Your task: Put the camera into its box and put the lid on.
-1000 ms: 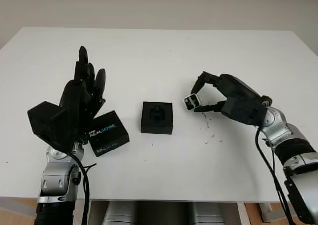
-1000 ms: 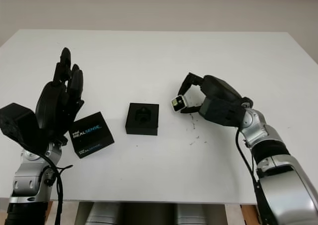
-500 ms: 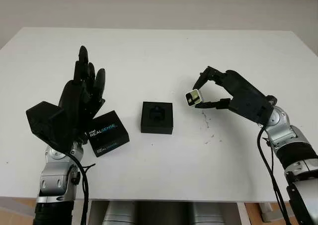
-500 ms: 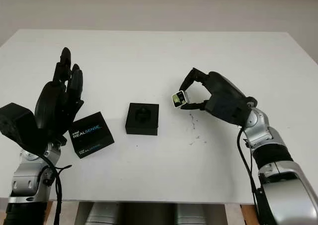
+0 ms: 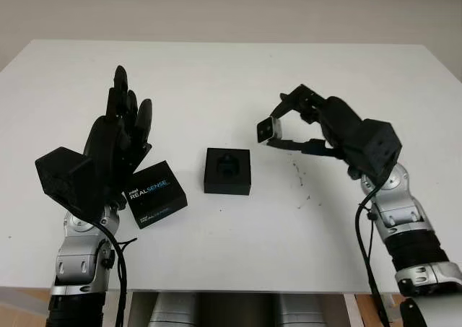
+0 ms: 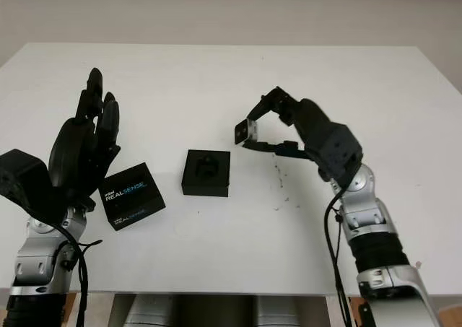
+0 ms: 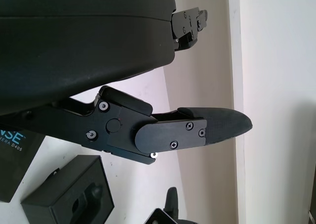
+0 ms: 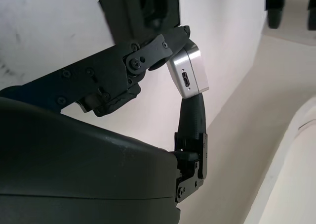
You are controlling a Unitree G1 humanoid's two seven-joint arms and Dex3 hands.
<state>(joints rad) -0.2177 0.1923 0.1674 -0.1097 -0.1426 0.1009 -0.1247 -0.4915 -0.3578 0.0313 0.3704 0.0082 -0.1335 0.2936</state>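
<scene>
The fingers of the right hand are pinched on the small silver camera, held in the air right of centre, above the white table. Nearest, at lower left, the printed lid is seen lying flat beside the raised, open left hand. The open black box sits at centre. The carrying step is judged underway; lowering the camera into the box's recess is called for next.

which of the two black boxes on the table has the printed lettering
The flat black lid beside the raised, open left robot hand; its top reads REALSENSE. The square black box base at centre is plain, with a moulded insert.
</scene>
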